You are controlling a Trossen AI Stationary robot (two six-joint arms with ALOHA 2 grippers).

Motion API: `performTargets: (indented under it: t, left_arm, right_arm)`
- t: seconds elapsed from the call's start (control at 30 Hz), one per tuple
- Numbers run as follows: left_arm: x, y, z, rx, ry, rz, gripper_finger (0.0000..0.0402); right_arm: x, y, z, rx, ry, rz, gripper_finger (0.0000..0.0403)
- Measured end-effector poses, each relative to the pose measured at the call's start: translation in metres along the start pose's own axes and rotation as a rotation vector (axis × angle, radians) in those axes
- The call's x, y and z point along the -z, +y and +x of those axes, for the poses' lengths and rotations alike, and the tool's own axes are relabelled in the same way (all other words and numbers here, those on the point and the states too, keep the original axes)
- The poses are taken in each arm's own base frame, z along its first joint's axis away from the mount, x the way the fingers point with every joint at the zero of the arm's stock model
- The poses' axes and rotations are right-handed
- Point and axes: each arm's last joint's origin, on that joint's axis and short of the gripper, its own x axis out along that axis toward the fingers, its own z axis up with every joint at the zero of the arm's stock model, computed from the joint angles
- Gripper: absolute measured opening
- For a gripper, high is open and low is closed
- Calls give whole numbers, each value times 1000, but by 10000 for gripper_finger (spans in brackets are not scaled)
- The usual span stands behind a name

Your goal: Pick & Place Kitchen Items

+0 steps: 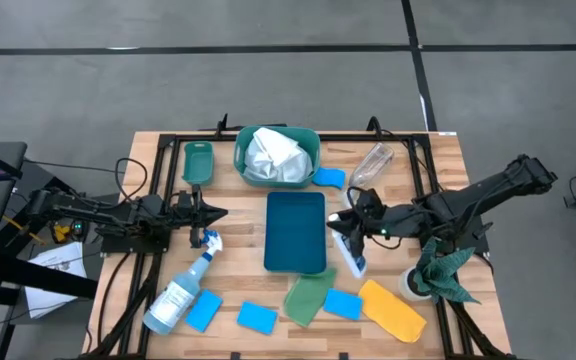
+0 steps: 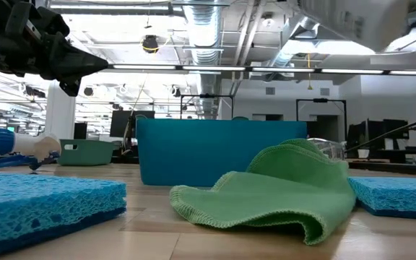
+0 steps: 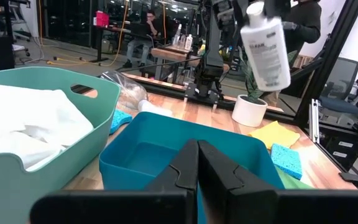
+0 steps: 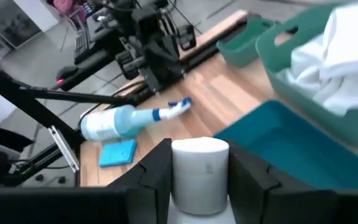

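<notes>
**While the right gripper holds a white bottle beside the blue tray**

Left to right, seen from above: the left gripper (image 1: 211,213) hovers with fingers pressed together, empty, just above the spray bottle (image 1: 180,293), which lies on its side with its blue trigger near the fingertips. A small green bin (image 1: 197,162) and a larger basket (image 1: 242,158) holding a white cloth (image 1: 273,155) sit along the far edge. The blue tray (image 1: 295,231) lies mid-table. Blue sponges (image 1: 257,318), a green cloth (image 1: 308,298) and a yellow cloth (image 1: 393,310) lie along the near edge. The right gripper (image 1: 340,224), at the tray's right side, is clamped on the white bottle (image 4: 199,171). A clear bottle (image 1: 371,165) lies behind it
</notes>
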Motion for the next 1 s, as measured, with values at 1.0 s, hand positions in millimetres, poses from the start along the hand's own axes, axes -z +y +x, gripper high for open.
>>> performTargets:
  t: [1.0]
  left_arm:
    - [0,0,2,1,-3,-1,0]
  right_arm:
    - [-43,-20,96,-224,-211,-424,108]
